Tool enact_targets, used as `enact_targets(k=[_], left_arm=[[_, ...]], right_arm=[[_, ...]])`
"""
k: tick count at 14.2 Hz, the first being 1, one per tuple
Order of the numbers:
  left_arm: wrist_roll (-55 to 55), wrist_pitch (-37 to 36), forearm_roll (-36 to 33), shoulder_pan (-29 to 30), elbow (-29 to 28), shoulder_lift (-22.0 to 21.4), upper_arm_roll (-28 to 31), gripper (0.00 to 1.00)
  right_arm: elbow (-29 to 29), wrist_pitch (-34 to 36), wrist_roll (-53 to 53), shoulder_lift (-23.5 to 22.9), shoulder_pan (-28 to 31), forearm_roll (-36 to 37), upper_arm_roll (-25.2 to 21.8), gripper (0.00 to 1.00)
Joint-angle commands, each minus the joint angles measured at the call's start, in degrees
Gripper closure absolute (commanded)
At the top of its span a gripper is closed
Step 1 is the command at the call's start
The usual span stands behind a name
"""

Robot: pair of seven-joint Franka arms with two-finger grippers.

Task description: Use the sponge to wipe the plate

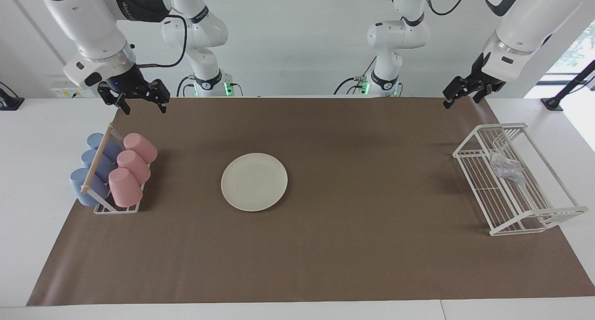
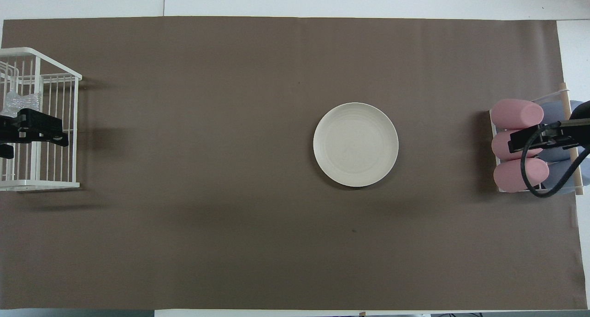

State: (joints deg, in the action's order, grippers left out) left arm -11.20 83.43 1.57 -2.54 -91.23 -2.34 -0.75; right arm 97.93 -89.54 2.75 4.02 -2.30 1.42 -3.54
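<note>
The cream-white plate [image 1: 254,182] lies flat on the brown mat near the table's middle, also in the overhead view [image 2: 356,144]. The silvery-grey sponge [image 1: 505,167] lies inside the white wire rack [image 1: 534,213] at the left arm's end; in the overhead view the sponge [image 2: 18,102] shows through the bars. My left gripper [image 1: 460,99] hangs open and empty, high up, over the rack in the overhead view [image 2: 32,135]. My right gripper [image 1: 144,107] hangs open and empty, high up by the cup rack, over the cups in the overhead view [image 2: 548,137].
A rack of pink and blue cups [image 1: 116,171] lying on their sides stands at the right arm's end, also in the overhead view [image 2: 518,146]. The brown mat [image 1: 353,255] covers most of the white table.
</note>
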Motion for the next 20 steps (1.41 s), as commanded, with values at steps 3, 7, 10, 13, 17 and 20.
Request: enact_targets(k=[3,7,10,13,17,20], left_arm=[[-0.1,0.2,0.5,0.0,-1.0,-0.9,0.0,0.00],[-0.2,0.3,0.5,0.3,-0.9,-0.9,0.0,0.00],[-0.1,0.6,0.5,0.4,-1.0,-0.9,0.0,0.00],[-1.4,0.9,-1.5,-0.2,-1.0,-0.8,-0.1,0.00],[-6.7,1.8,-15.8,-3.3,-1.1,0.7,-0.9,0.00],[-6.7,3.6,-29.6,-6.2,-2.3,5.1,-0.9,0.00]], right_arm=[[-1.1,-0.4,0.0,-0.8,2.9,-0.4,0.2,0.00],[-1.6,-0.6,-0.1,-0.9,2.6,-0.5,0.6,0.00],[-1.6,-0.5,0.0,-0.9,2.5,-0.4,0.8,0.00],[-1.6,-0.5,-0.1,-0.9,2.5,-0.5,0.9,0.00],[-1.6,-0.5,-0.1,-0.9,2.4,-0.4,0.9,0.00],[-1.6,-0.5,-0.1,-0.9,2.4,-0.5,0.9,0.00]])
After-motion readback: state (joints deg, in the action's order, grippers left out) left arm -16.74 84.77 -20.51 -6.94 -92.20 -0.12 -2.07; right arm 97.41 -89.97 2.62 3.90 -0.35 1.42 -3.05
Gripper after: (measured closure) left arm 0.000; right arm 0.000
